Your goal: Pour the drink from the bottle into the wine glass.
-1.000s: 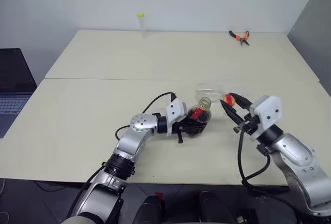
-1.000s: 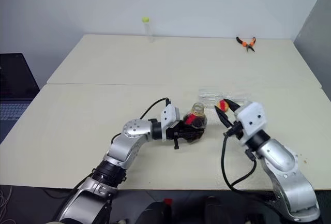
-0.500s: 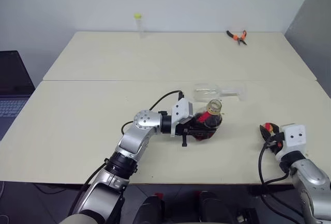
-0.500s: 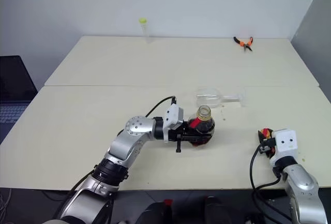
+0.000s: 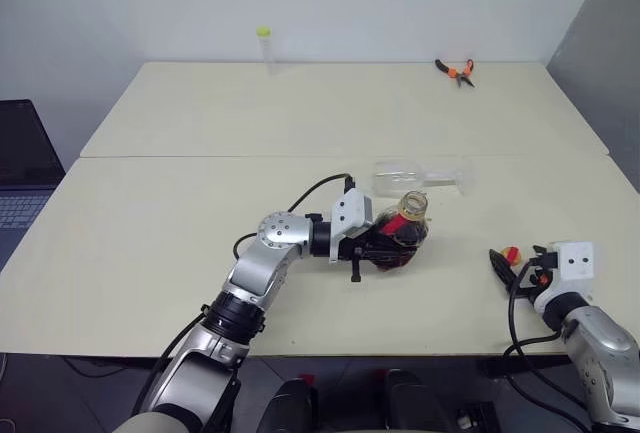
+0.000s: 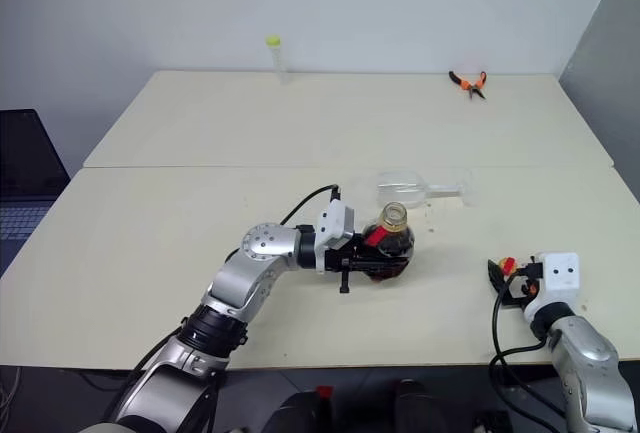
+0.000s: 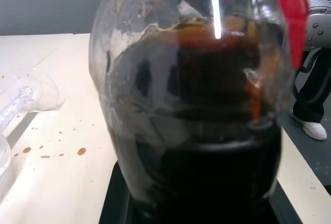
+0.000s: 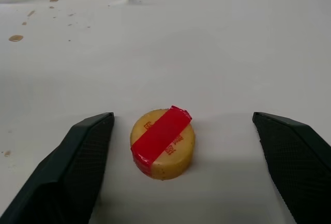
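My left gripper (image 5: 377, 250) is shut on the round base of the bottle (image 5: 402, 236), near the table's middle. The bottle's neck (image 5: 413, 203) is uncapped and leans slightly away from the arm. The dark red-brown drink (image 7: 196, 146) fills most of the bottle. Just beyond it the wine glass (image 5: 414, 174) lies on its side on the table. My right gripper (image 8: 182, 116) rests low at the table's right front, open. The yellow cap (image 8: 163, 142) with its red strip lies on the table between the fingers, touching neither.
Small brown drops (image 8: 15, 38) dot the table near the glass. Orange pliers (image 5: 455, 70) lie at the far right, and a thin tube with a yellow-green top (image 5: 264, 45) stands at the far edge. A laptop (image 5: 20, 168) sits off the table's left side.
My right gripper came down from beside the bottle's neck to the table at the right, then opened and let the cap go. The left gripper and bottle moved a little to the right.
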Robot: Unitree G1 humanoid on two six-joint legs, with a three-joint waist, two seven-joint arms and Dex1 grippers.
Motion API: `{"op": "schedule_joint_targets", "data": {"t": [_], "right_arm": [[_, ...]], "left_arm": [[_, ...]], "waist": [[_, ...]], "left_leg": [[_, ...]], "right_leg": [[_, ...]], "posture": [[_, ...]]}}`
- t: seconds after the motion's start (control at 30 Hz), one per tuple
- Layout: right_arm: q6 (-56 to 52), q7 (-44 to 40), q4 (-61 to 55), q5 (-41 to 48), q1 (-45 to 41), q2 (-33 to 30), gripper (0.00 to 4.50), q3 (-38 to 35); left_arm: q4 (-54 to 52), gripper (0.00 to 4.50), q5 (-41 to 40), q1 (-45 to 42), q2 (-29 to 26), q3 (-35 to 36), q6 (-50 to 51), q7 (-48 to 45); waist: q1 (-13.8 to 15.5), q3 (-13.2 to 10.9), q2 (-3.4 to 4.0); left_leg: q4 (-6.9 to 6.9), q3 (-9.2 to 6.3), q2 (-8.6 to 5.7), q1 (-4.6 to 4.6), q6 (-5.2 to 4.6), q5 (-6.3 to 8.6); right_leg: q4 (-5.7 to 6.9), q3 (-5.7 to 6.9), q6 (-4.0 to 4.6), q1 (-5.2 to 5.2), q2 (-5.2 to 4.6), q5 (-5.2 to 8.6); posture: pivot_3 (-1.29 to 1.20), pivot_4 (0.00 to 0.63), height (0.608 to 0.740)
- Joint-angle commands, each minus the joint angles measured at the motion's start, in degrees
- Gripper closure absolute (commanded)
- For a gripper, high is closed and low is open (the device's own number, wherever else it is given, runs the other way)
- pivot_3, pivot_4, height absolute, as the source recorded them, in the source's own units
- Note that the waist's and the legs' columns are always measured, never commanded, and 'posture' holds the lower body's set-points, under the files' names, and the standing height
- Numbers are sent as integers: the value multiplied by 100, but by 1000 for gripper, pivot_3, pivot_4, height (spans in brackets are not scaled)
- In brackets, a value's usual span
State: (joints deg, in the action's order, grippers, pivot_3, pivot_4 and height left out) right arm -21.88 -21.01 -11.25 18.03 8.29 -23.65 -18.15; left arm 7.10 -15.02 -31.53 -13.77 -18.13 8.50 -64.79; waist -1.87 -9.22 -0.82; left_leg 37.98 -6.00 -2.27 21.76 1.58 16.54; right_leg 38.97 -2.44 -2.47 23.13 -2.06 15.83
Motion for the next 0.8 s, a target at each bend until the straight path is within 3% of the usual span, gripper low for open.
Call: {"op": "schedule_joint_targets", "data": {"t": [0.03,0.2,0.4,0.6,0.8], "right_arm": [[-108,10,-111,79,127,181,0,138],[521,-333,-1248,-123,282,-11,0,418],[250,-928,-2546,27,51,-490,0,1228],[-547,-1196,-2898,440,-955,-720,0,1771],[-790,-1348,-2795,586,-1358,-836,0,1874]], "left_arm": [[-96,3653,38,-67,42,137,-175,206],[289,3653,246,-69,108,520,-508,1000],[702,3653,467,22,146,972,-1055,1905],[1400,3653,683,24,183,1606,-1606,3059],[2069,3653,855,-104,-27,1967,-2036,3634]], "waist": [[1,1,-1],[-1,1,3],[12,0,5],[34,-3,-1],[40,-6,-8]], "left_leg": [[0,0,0,0,0,0],[0,-2,-3,1,0,0],[3,-6,-4,3,1,-1],[7,-15,-7,9,5,-3],[7,-16,-9,12,18,-10]], "right_leg": [[0,0,0,0,0,0],[0,1,0,1,-3,0],[-1,6,-2,2,-3,1],[-2,14,-1,3,-10,0],[-6,15,-1,5,-12,0]], "posture": [[0,150,740],[0,150,740],[0,150,740],[0,150,740],[0,150,740]]}}
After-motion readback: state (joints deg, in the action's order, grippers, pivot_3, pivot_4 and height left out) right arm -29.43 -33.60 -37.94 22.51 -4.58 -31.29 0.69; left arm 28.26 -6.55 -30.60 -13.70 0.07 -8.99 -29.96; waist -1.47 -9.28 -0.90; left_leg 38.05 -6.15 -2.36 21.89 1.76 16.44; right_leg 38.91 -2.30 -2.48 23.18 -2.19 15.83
